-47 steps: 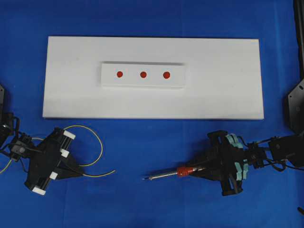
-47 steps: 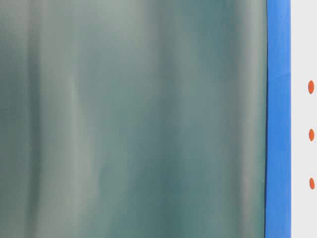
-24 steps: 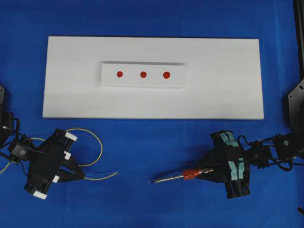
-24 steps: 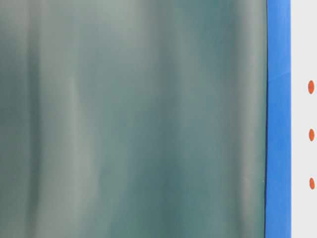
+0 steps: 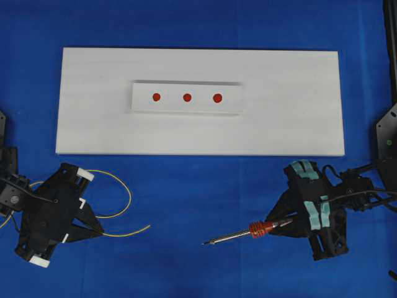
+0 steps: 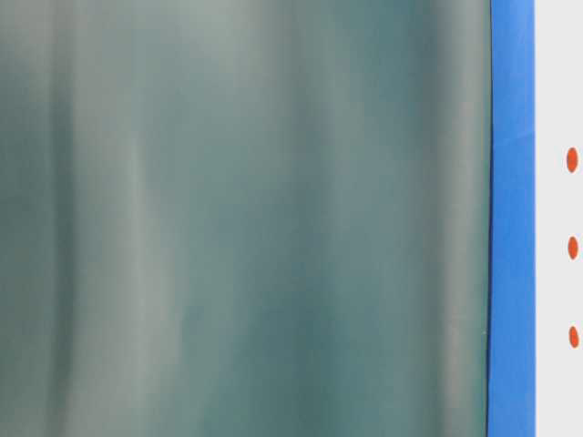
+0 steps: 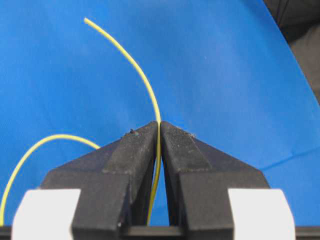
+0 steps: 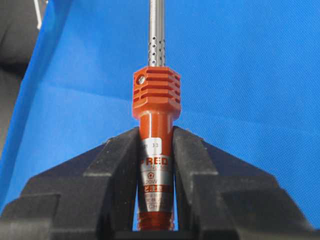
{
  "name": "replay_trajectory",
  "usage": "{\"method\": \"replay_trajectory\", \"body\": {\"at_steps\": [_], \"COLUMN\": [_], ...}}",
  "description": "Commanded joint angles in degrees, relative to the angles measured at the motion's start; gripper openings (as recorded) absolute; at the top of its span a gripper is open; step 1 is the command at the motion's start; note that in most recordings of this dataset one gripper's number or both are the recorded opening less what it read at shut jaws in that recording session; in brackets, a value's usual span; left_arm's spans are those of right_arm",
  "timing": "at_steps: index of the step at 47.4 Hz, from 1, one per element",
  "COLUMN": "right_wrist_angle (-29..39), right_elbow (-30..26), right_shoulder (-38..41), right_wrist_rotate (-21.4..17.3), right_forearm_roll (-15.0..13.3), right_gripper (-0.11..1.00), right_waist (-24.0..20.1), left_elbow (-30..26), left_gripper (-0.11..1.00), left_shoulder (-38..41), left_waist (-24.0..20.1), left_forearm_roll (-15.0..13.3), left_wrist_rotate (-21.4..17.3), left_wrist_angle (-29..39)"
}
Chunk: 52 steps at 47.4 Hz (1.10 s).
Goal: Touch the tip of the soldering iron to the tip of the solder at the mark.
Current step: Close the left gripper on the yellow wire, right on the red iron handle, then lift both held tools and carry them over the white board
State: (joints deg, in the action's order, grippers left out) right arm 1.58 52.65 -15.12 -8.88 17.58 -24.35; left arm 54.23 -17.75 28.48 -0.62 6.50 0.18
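From overhead, a blue cloth-covered table (image 5: 198,186) carries a large flat white board (image 5: 298,118) with a smaller raised white strip (image 5: 186,107) bearing three red dots (image 5: 187,97); both arms sit below the board, well apart from it. The table-level view gives only a blurred grey-green surface, a blue band and the red dots at its right edge. The left gripper (image 5: 93,228), low at the left, points rightward; its wrist view shows the grip more closely: black fingers (image 7: 135,150) pressed together on the thin yellow solder wire (image 7: 140,75), whose free end curves ahead. The right gripper (image 5: 279,225), low at the right, points leftward, clamped on the red-orange handle of the silver-shafted soldering iron (image 8: 155,100), its tip aimed left (image 5: 232,236).
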Motion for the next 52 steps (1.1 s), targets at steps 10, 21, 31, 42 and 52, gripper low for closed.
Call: {"method": "replay_trajectory", "body": {"at_steps": [10,21,31,42,52], "right_wrist_angle": [4.13,10.63,14.15,14.41,14.24], "right_elbow": [-2.72,-4.75,-5.19,-5.71,-5.98], "right_shoulder": [-1.23,-1.23,-1.23,-1.23,-1.23], "right_wrist_rotate": [0.09,0.09,0.00,0.00,0.00], "right_forearm_roll": [-1.49,-4.57,-7.21,-10.99,-13.18], "right_gripper": [0.06,0.06,0.06,0.06,0.06], "right_waist": [4.31,11.51,19.69,27.51,32.26], "left_elbow": [-3.16,-5.89,-7.82,-8.44,-9.05], "left_gripper": [0.03,0.03,0.03,0.03,0.03], "left_shoulder": [-0.53,1.41,2.64,3.34,4.13], "left_waist": [-1.76,-9.67,-18.63,-25.58,-30.06], "left_forearm_roll": [0.00,0.26,0.44,0.53,0.62], "left_wrist_rotate": [1.67,2.29,1.76,-0.97,-3.43], "left_wrist_angle": [0.97,5.36,8.26,8.35,8.26]}}
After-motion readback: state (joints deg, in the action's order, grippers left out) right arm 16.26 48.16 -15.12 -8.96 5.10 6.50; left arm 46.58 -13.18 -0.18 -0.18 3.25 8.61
